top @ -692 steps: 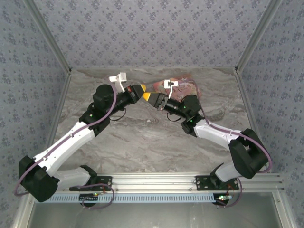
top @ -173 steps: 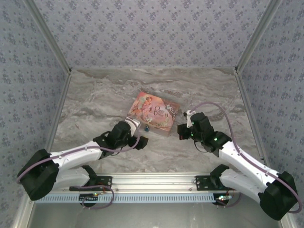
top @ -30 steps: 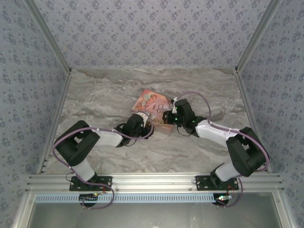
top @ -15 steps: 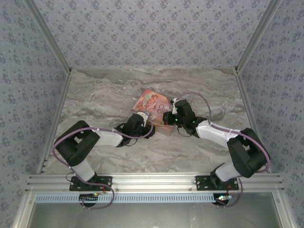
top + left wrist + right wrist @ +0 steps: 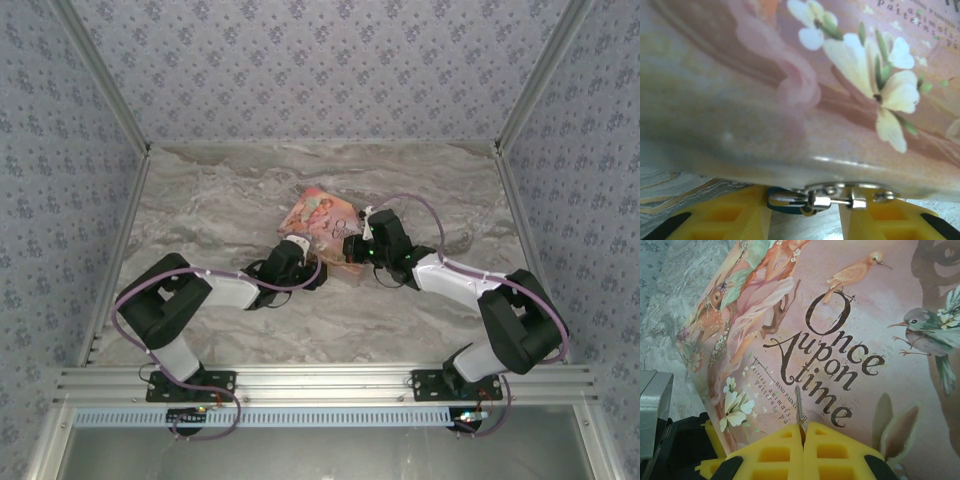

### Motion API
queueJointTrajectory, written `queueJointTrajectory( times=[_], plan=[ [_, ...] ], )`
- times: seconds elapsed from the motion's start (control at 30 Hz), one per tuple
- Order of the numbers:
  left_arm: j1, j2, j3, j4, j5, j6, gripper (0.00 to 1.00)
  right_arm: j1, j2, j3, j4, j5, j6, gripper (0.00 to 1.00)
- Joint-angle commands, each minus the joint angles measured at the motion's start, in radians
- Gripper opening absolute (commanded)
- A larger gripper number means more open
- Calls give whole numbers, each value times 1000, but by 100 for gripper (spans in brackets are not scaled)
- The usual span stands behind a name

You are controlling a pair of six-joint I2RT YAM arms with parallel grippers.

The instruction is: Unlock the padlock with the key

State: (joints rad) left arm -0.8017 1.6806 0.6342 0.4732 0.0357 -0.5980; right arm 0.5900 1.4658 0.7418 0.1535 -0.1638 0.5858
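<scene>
The padlock (image 5: 785,203), a tiny blue body with chrome shackle parts, hangs at the near edge of the pink illustrated box (image 5: 790,75). My left gripper (image 5: 806,215) has its yellow fingers (image 5: 740,217) on either side of the padlock and is closing on it. In the top view the left gripper (image 5: 312,272) sits at the box's front corner. My right gripper (image 5: 802,426) is shut on the key (image 5: 798,402). The key's thin metal blade sticks out over the box lid (image 5: 855,340). The right gripper (image 5: 352,246) hovers at the box's right front edge.
The pink box (image 5: 320,212) lies mid-table on the marbled surface (image 5: 220,200), tilted up at its near edge. Patterned walls enclose the table on three sides. The left wrist's grey and black housing (image 5: 655,410) lies close to the right gripper.
Almost nothing differs over the last second. The right gripper has edged very slightly towards the box's near edge, and the left arm holds still.
</scene>
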Motion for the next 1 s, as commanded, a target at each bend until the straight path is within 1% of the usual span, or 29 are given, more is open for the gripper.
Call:
queueJointTrajectory(
  times=[0.0,0.4,0.6,0.8,0.97],
  plan=[
    [-4,11,27,86,-36,-44,38,16,2,-20,-61,-5,-7,0],
    [-4,9,23,96,-34,-49,30,18,-17,-25,-55,-1,-14,0],
    [-5,-2,22,94,-5,-71,26,18,-66,-29,-30,-5,-62,0],
    [-4,-22,40,35,37,-141,23,13,-224,-73,-64,29,-169,0],
    [-3,-30,79,-46,102,-223,19,11,-409,-188,-117,43,-241,0]
  ],
)
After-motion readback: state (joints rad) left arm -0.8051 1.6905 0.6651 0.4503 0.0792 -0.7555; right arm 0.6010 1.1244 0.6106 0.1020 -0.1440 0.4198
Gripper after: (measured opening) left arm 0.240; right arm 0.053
